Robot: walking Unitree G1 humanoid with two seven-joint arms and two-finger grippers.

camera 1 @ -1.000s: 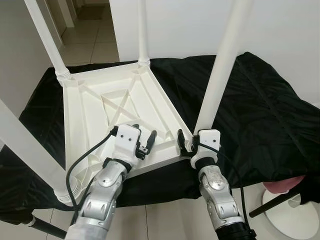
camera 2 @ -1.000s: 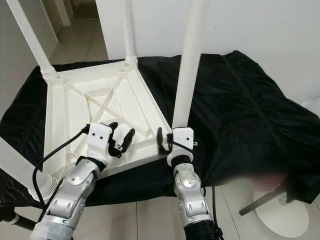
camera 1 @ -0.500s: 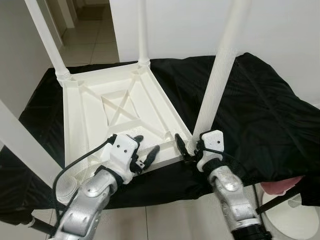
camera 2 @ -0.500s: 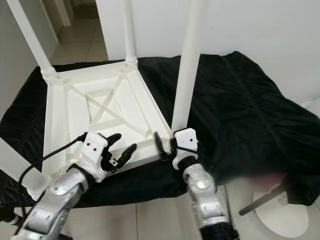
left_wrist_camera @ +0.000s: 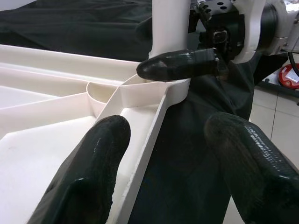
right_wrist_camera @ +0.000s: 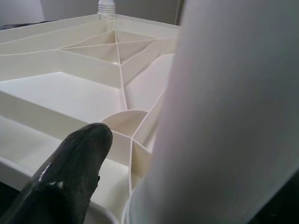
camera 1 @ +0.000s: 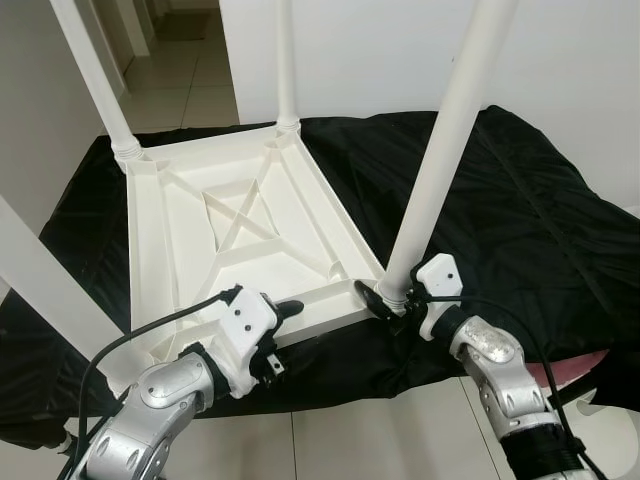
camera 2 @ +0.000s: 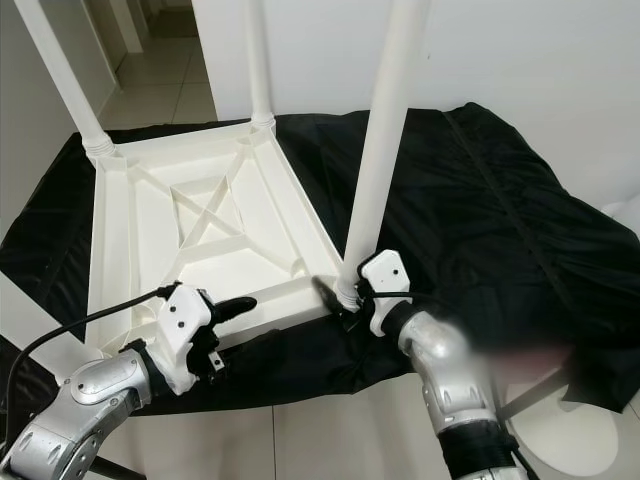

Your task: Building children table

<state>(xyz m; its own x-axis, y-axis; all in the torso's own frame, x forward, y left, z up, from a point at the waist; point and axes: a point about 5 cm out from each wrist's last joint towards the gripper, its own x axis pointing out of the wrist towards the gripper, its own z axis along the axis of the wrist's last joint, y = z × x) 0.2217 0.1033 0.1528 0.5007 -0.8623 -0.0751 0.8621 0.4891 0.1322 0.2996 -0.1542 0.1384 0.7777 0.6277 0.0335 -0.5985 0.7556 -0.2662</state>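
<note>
The white plastic children's table (camera 1: 180, 230) lies upside down on a black cloth, its legs pointing up. My left gripper (camera 1: 283, 335) is at the table's near rim (left_wrist_camera: 150, 135). It is open, with one finger over the underside and the other outside the edge. My right gripper (camera 1: 393, 298) is at the foot of the near right leg (camera 1: 440, 160), where the leg meets its corner socket. Its fingers are open around the leg. In the right wrist view one black finger (right_wrist_camera: 79, 158) lies beside the thick white leg (right_wrist_camera: 224, 116).
The black cloth (camera 1: 520, 200) covers a low surface that ends just in front of me, above a tiled floor (camera 1: 330, 440). A white round base with something pink (camera 1: 590, 365) stands at the lower right. Other table legs rise at the far left (camera 1: 95, 75), far middle (camera 1: 285, 60) and near left (camera 1: 40, 290).
My left gripper has drawn back from the table's underside to its near rim. My right forearm has swung out to the right while its gripper stayed at the leg's foot.
</note>
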